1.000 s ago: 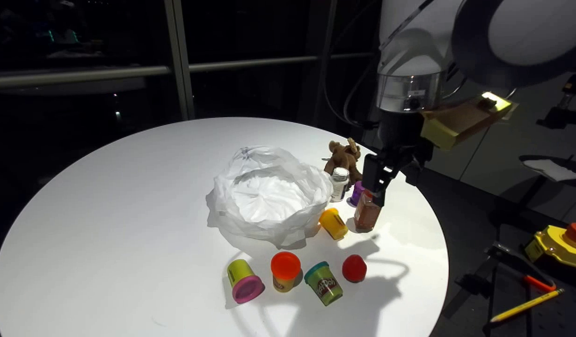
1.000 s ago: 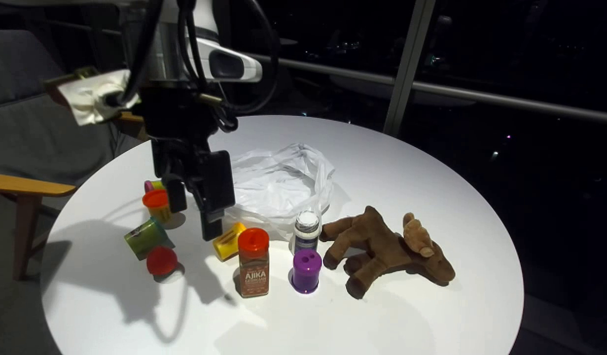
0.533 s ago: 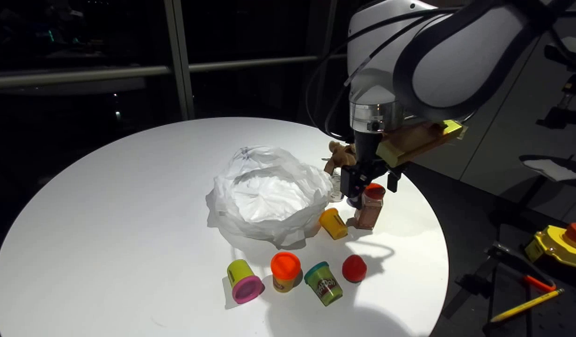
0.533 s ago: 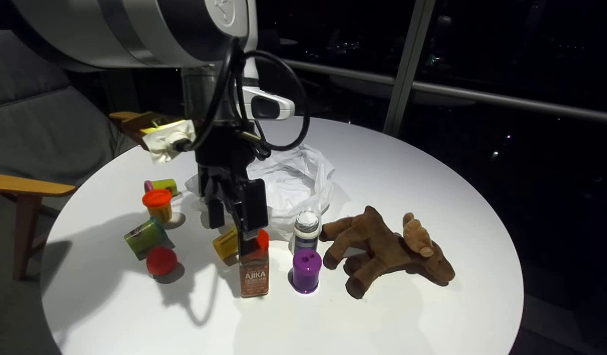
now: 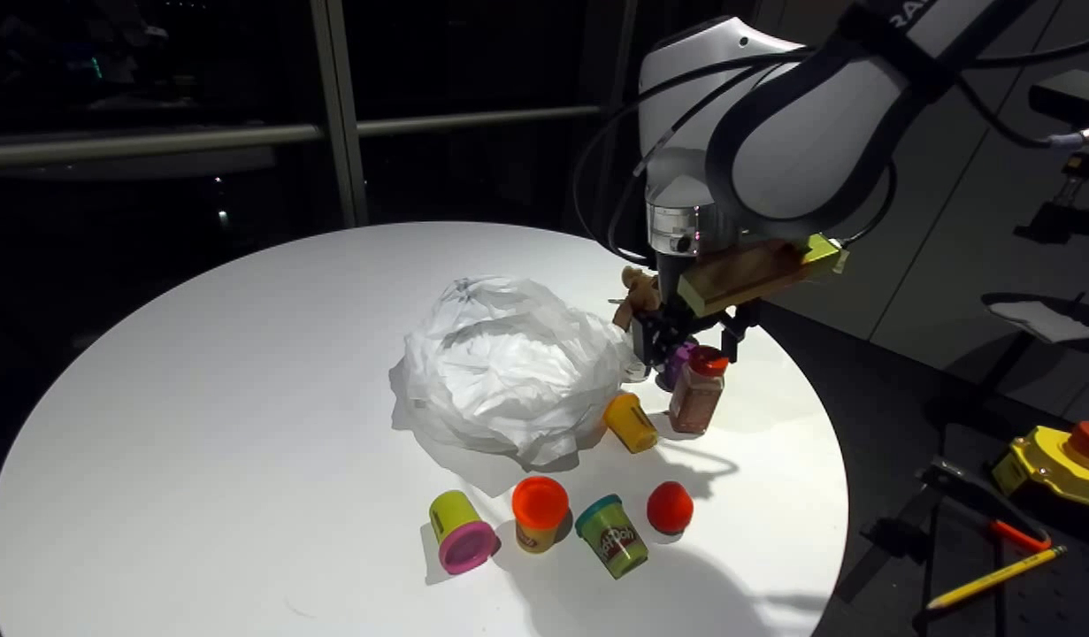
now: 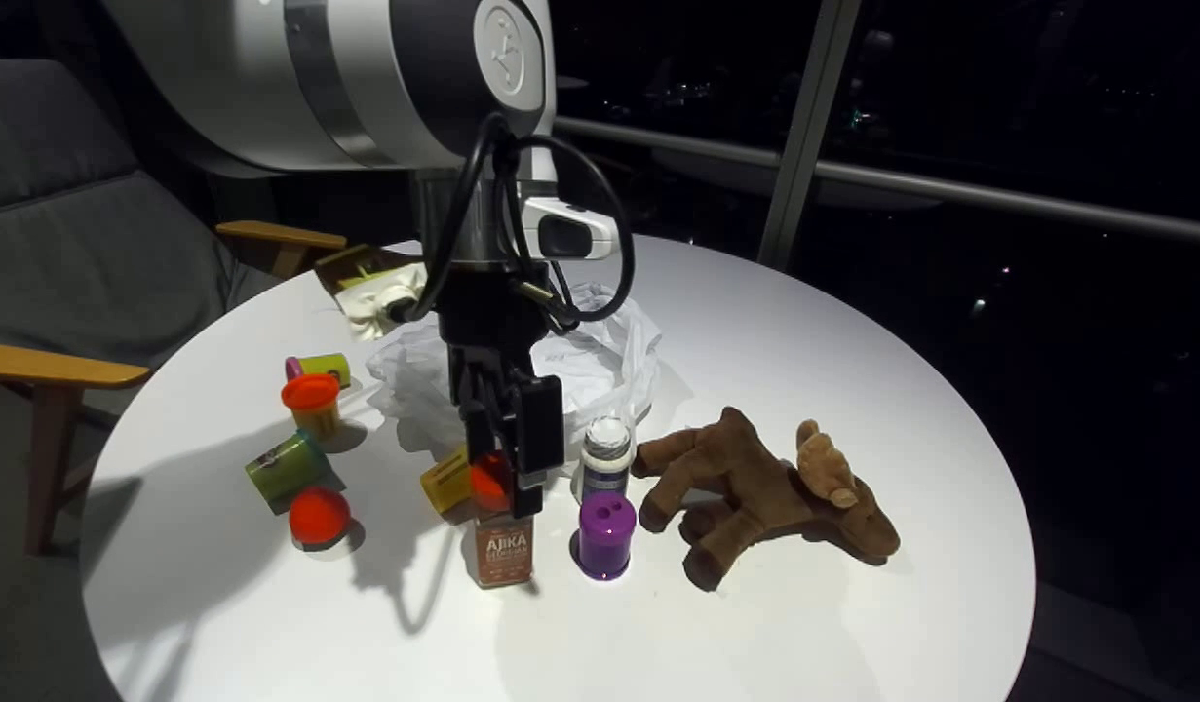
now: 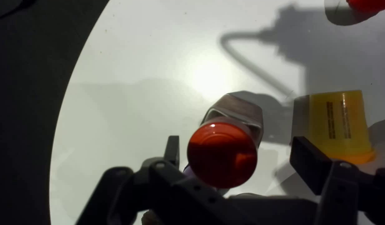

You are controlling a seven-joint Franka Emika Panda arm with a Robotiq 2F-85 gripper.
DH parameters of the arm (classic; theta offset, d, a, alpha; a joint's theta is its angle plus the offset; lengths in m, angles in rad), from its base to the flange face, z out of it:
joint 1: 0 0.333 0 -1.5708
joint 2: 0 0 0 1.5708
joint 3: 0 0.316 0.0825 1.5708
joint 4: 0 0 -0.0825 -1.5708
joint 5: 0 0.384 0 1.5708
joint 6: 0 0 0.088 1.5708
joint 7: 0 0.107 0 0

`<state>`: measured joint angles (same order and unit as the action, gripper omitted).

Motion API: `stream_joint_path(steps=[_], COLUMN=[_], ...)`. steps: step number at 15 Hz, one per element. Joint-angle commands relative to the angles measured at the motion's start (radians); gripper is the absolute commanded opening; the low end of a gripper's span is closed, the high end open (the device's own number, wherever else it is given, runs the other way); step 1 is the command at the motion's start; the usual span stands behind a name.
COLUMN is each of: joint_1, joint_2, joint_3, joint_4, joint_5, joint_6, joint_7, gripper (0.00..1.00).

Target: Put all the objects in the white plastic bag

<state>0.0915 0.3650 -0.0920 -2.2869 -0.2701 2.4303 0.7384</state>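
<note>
Tubs (image 5: 613, 536): four; moose (image 6: 755, 478), spice jar (image 5: 696, 405), bag (image 5: 544, 429): one each.

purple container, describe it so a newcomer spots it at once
On the round white table, an exterior view shows a brown plush animal. Between its legs and the red-lidded jar stands the purple container. Unlike those and the white-topped bottle nearby, it is purple all over.
</note>
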Motion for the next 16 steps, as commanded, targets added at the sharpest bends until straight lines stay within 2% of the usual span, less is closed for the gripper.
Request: stream_joint_path(steps=[1, 5, 10, 13, 16], joint_1=[0.013, -0.005, -0.011, 0.022, 0.045], joint_2=[-0.020, -0.057, -0.106, -0.187, -0.243], joint_3=[-0.030, -0.029, -0.018, -0.012, 0.028], joint_4=[-0.003, -0.030, -0.024, 0.020, 0.112], joint_5=[0.017, 0.087, 0.148, 0.091, 0.018], joint_6=[-0.008, -0.033, -0.084, -0.168, -0.263], joint_7=[0.041, 0.033, 0.011, 0.034, 0.027], gripper=[0.59, 0.28, 0.25, 0.25, 0.25])
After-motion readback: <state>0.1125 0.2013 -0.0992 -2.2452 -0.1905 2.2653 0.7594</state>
